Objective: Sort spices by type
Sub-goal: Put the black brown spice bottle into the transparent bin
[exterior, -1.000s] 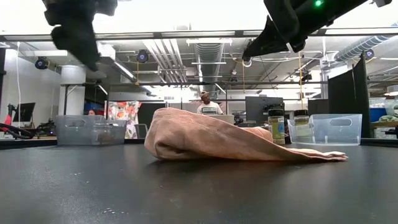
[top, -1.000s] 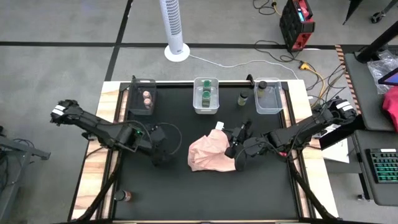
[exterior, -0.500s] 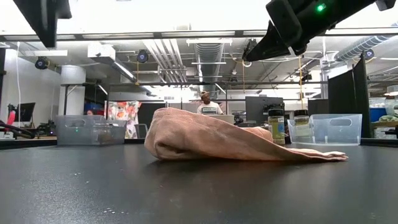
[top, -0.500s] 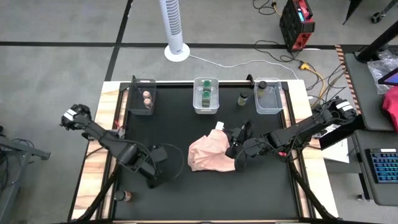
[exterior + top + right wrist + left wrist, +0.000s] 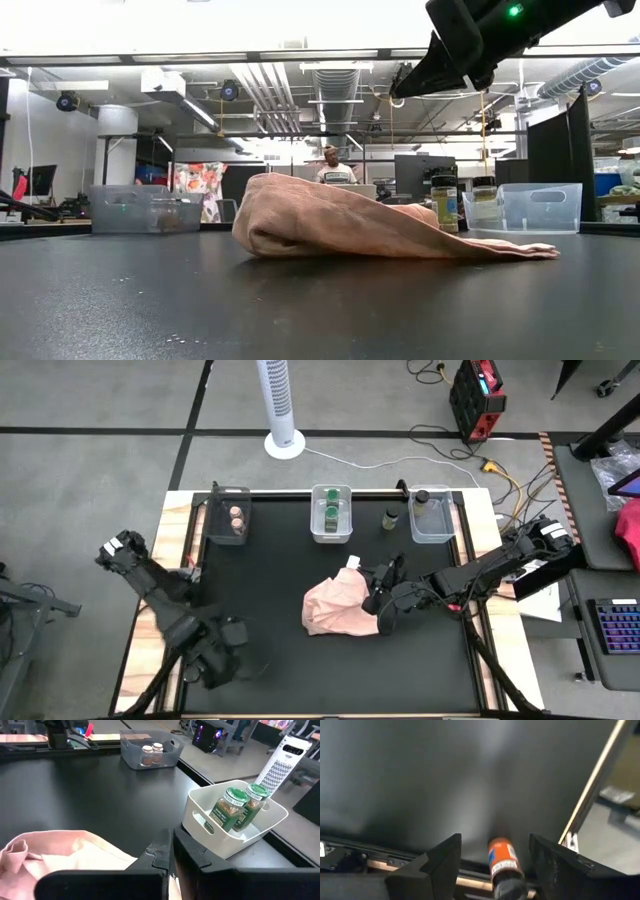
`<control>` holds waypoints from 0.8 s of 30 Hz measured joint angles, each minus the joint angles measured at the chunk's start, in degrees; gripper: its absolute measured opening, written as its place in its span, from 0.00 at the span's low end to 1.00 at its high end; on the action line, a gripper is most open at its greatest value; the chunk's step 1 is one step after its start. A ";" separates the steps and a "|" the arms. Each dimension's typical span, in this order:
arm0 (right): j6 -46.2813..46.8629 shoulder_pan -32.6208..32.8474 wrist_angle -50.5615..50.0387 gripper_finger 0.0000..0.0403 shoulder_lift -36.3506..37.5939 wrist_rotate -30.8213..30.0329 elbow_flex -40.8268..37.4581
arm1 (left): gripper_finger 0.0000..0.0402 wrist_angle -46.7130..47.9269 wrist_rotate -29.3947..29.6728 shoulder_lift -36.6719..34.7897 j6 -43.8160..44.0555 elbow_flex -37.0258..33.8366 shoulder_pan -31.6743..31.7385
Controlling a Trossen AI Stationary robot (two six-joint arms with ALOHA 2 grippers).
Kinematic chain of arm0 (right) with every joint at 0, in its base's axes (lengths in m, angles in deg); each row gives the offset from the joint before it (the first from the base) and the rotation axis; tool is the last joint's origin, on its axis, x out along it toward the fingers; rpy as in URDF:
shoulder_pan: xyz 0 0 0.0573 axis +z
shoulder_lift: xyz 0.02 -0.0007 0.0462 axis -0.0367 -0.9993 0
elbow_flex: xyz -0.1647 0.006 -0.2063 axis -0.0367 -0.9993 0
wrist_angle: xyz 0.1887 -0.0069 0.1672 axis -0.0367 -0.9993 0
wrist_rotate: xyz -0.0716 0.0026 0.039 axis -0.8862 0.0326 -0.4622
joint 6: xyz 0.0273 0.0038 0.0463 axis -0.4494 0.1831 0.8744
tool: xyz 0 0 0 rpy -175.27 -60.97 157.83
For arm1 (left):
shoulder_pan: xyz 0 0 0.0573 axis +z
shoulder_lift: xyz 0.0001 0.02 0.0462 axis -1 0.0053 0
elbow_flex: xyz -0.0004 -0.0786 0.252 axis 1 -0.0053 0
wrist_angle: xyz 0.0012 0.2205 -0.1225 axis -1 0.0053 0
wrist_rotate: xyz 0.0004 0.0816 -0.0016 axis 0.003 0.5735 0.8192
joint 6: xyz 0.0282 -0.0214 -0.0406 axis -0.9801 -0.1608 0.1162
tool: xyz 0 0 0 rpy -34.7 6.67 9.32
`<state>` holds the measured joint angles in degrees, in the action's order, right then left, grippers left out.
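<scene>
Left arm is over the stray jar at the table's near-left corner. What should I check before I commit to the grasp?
1. Left gripper open: ok, its fingers stand apart.
2. Jar lined up: ok, the orange-labelled jar sits between the fingers in the left wrist view, not yet gripped.
3. Jar upright: ok, it stands at the mat's edge.
4. Right gripper out of the way: ok, shut, over the pink cloth mid-table.
5. Destination bin: cannot tell for certain, though the jar's lid is black, like the jar in the right-hand bin.
</scene>
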<state>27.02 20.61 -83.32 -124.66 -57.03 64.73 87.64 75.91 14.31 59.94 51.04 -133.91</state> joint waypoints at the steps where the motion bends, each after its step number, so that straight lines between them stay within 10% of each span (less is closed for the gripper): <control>1: 0.48 0.00 -0.02 0.03 0.00 0.11 0.00 | 0.54 0.00 0.54 0.00 0.16 0.00 -1.90; 24: 13.32 0.15 -0.10 0.03 -0.02 2.96 -0.20 | 0.53 -2.10 9.53 -0.02 24.79 -1.40 -28.56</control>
<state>40.33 20.76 -83.43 -124.68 -54.07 64.53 85.53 85.43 14.28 84.72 49.64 -162.48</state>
